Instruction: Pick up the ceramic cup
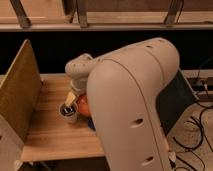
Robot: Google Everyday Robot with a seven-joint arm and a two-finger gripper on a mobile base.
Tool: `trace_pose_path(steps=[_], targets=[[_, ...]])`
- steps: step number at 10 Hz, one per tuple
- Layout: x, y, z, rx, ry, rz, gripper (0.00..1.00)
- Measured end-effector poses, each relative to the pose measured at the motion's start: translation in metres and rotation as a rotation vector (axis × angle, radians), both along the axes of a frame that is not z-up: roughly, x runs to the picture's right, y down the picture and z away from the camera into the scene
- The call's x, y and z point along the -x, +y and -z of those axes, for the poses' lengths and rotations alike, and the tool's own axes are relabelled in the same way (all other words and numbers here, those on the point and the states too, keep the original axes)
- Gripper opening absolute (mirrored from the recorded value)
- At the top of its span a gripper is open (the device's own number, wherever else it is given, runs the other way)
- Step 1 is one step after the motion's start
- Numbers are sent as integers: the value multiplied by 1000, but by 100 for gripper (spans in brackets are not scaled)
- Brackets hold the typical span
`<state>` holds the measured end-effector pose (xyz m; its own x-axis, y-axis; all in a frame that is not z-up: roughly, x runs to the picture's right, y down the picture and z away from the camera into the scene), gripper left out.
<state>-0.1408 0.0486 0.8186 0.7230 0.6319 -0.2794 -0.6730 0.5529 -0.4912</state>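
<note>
The ceramic cup (68, 113) is small and white-grey with a dark inside. It stands on the wooden table (50, 135), just left of the orange bowl (83, 106). My gripper (70, 102) is right above the cup's mouth, at the end of the white arm (79, 70) that reaches down from the right. My arm's big white shell (130, 100) hides the right part of the bowl and the table behind it.
A tall wooden board (17, 92) stands along the table's left side. A blue object (92, 125) peeks out under the bowl by my arm. A dark panel (172, 100) and cables (197, 120) lie to the right on the floor.
</note>
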Motion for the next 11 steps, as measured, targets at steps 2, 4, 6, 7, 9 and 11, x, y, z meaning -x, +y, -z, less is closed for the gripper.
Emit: trace_pose_path(steps=[2,4,6,7,9,11], targets=[[-2,-9,-13,-32,5,14,80],[2,-18,-17,-62,-8,21,80],[8,-27,-13,-90,-28,24,80],[10,-29,-10,-100,-39,25,80],[16,-32,-5,-114,-62,31,80],[29,-33,2,-127,-92,43,80]])
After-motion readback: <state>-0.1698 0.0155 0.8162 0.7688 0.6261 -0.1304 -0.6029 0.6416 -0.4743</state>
